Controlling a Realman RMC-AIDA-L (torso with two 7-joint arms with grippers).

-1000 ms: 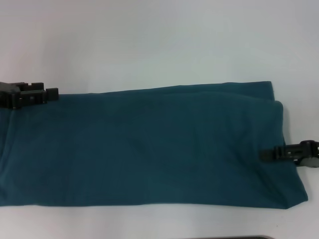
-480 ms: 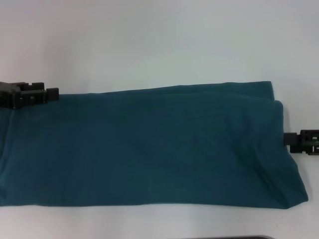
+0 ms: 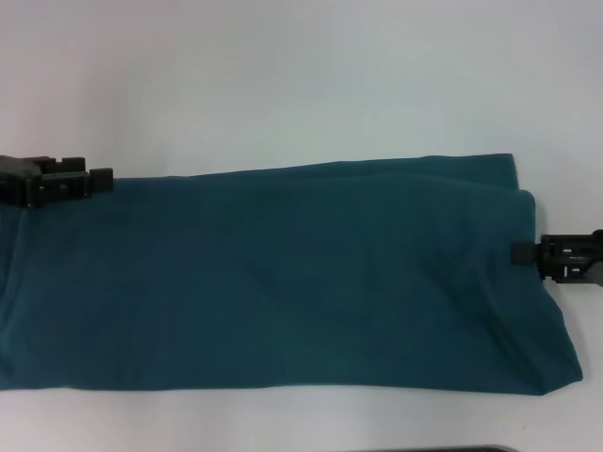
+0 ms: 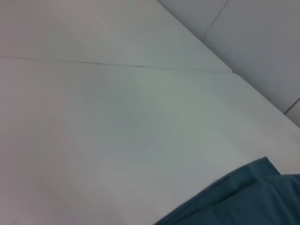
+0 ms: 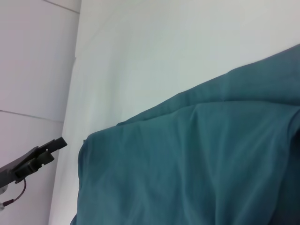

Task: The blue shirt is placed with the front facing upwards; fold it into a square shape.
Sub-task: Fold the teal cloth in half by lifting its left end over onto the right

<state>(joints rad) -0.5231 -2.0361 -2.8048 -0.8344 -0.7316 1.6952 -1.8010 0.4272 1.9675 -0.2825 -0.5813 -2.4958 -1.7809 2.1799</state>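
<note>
We see a plain white table [image 3: 283, 85]; the left wrist view shows a seam across it and pale wall panels beyond. The blue shirt [image 3: 283, 282] lies flat across the table as a long folded band, plain side up. Half a second ago the right gripper [image 3: 524, 252] sat just off the shirt's right edge; now its tip touches that edge. The left gripper [image 3: 99, 176] stays at the far left corner. We cannot tell either gripper's grip

left gripper [image 3: 94, 178]: my black, blocky, stepped plastic housing
right gripper [image 3: 520, 252]: my black block, small pale markings, squared tip
</note>
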